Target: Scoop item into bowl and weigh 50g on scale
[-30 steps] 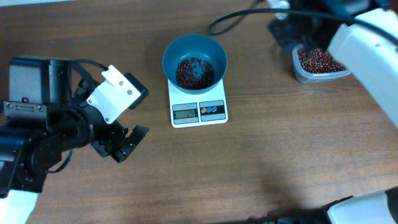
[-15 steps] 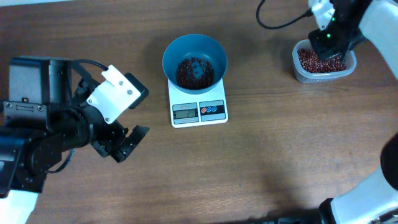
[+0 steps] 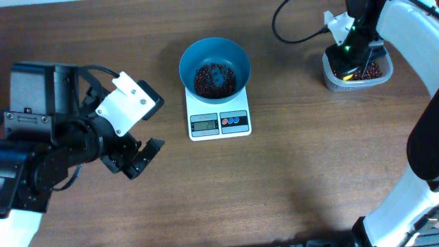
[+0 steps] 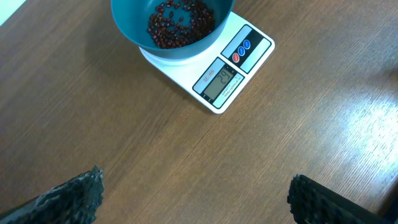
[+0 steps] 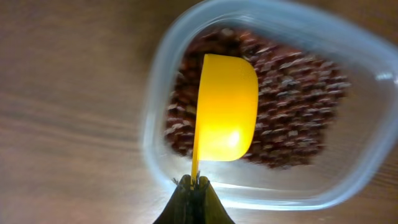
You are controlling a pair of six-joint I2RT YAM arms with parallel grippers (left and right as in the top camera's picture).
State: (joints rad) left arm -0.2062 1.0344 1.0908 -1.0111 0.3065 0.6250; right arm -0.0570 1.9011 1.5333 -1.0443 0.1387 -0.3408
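Tabletop [image 3: 309, 171], right claw [image 5: 194, 182] holding scoop [image 5: 225, 106] over beans [image 5: 292, 124]

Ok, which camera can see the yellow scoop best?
The right wrist view: the yellow scoop fills the middle, held by the right gripper over the beans in the clear tub. Overhead shows only a yellow sliver under the arm. The left wrist view misses it.

Counted on bench [image 3: 288, 171]: 1 scale [image 3: 194, 106] at centre, 1 bowl [image 3: 236, 51] at its 12 o'clock end, 1 clear tub [image 3: 329, 84] at 2 o'clock, 1 yellow scoop [image 5: 225, 106] over it. 2 bean heaps noted: bowl heap [image 3: 206, 79], tub heap [image 5: 292, 118]. On scale front: 1 display [image 4: 217, 82], 3 round buttons [image 4: 241, 50] (1 red, 2 blue).
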